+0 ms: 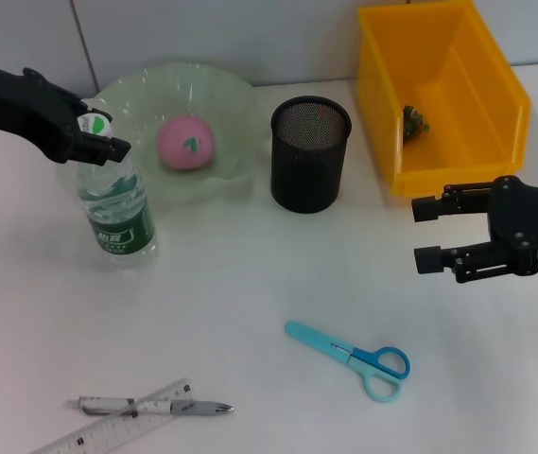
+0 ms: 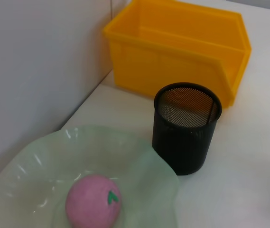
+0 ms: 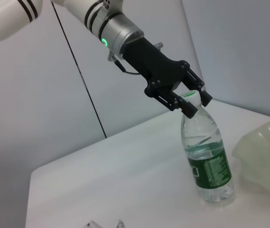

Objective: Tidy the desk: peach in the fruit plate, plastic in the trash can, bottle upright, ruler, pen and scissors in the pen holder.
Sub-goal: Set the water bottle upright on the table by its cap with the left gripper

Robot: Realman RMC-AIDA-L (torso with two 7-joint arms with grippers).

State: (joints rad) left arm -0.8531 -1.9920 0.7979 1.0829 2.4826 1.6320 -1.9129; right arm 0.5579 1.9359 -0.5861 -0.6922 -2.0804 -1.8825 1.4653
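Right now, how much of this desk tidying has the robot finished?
Done: the peach sits in the fruit plate, and a scrap lies in the yellow bin. In hand: the left gripper is at the cap of the upright bottle. Left: scissors, pen and ruler lie outside the pen holder. The right gripper waits open.

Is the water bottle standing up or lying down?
Standing up. The bottle rests on its base, cap on top, with the left gripper at its cap.
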